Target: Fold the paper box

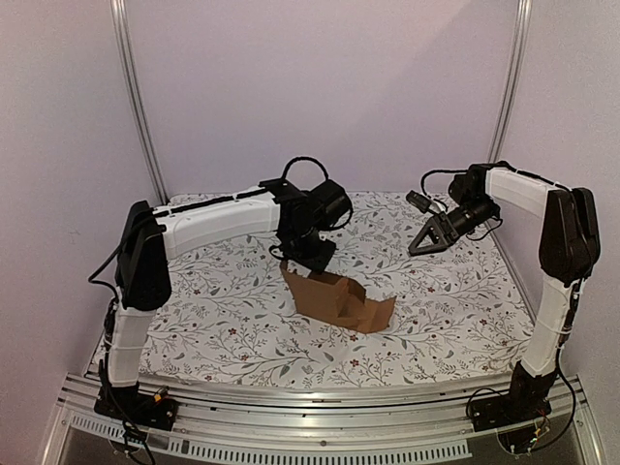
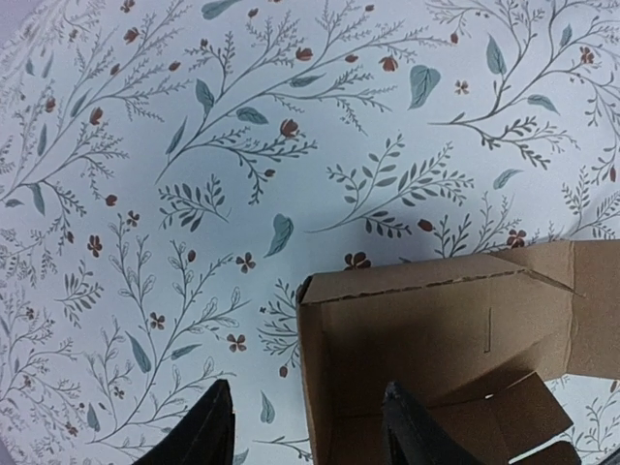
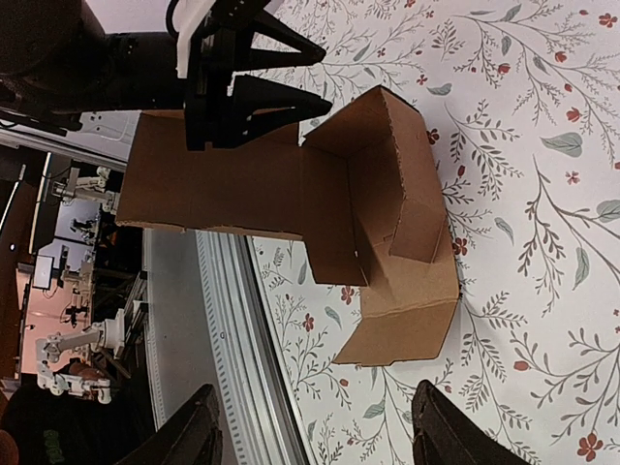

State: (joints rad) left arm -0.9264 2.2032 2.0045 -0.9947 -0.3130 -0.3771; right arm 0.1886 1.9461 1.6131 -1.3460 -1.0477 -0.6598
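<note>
The left arm (image 1: 213,218) and right arm (image 1: 523,189) have white link shells and black joint housings. Black cables (image 1: 300,160) loop at both wrists. The left pincer (image 3: 326,77) and right pincer (image 1: 418,248) are black and tapered.

The box (image 1: 339,298) is standing mid-table, its raised walls blocking low passes across the centre. The left gripper (image 1: 302,260) is hanging spread over its rear-left corner, shutting off that side. The cloth (image 1: 223,320) is lying open in front, leftward, and between the box and the right gripper (image 1: 423,242), which is hovering well apart.
</note>
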